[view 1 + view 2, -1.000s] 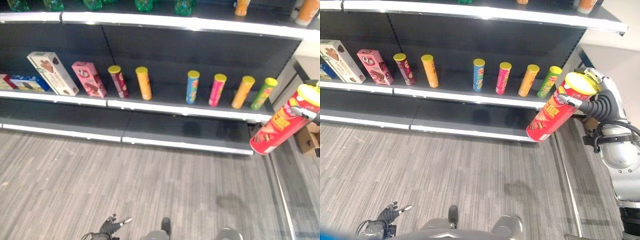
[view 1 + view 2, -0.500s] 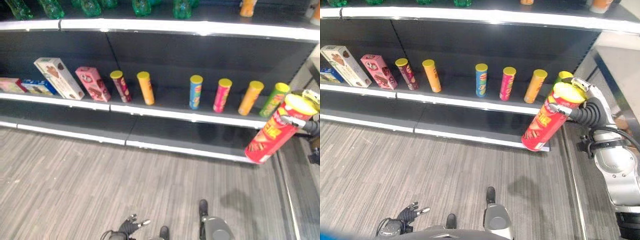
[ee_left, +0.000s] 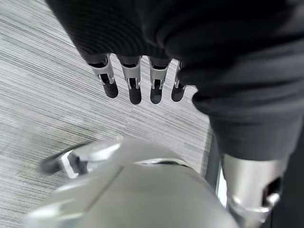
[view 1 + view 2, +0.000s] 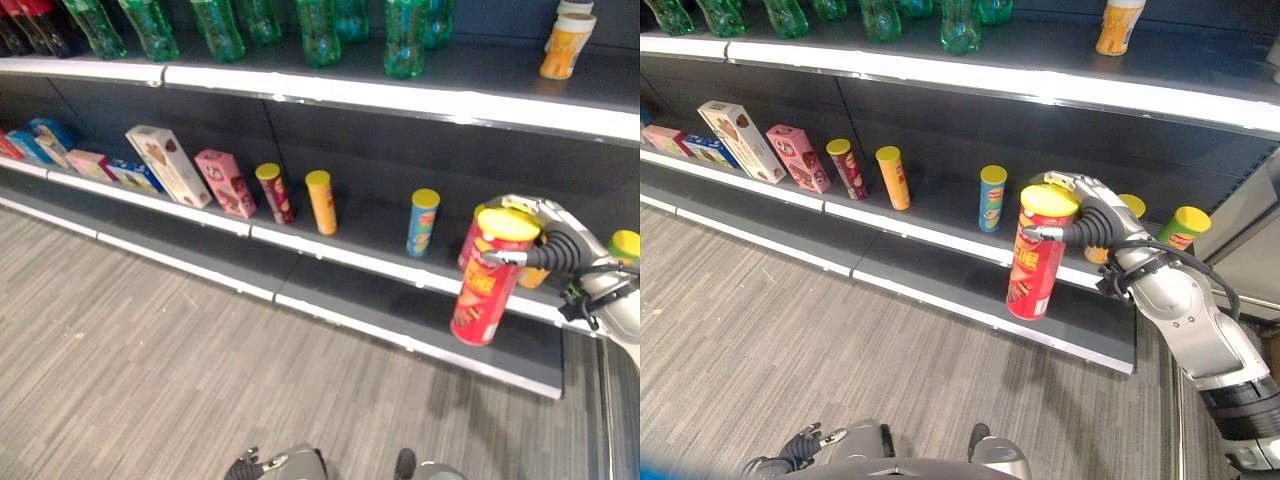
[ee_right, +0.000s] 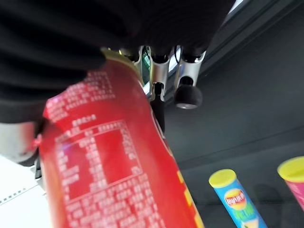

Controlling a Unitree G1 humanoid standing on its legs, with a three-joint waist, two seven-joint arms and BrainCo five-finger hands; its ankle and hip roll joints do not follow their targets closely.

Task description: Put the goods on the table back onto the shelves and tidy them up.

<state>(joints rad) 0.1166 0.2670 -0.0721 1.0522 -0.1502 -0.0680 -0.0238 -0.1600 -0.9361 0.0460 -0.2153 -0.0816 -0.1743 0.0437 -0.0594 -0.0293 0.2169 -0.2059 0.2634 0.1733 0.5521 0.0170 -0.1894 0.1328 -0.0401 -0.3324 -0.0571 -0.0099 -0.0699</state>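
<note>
Red can [image 4: 1036,265] in curled right hand [image 4: 1088,222]

Our view swings between the earlier frames and now: the shelving sits diagonally across the frame, running from upper left down to lower right, and the upper shelf [image 4: 420,100] with its green bottles [image 4: 405,40] fills the top edge. That shift is our camera, not the goods.

Our right hand [image 4: 1080,215] now sits near the centre right of the frame instead of at the far right edge, carrying the red can [image 4: 1037,255] with it. The can hangs closer to upright than before, its yellow lid up. It now overlaps the pink can [image 4: 470,235] on the middle shelf, where earlier it hung beyond the green can at the row's right end.
</note>
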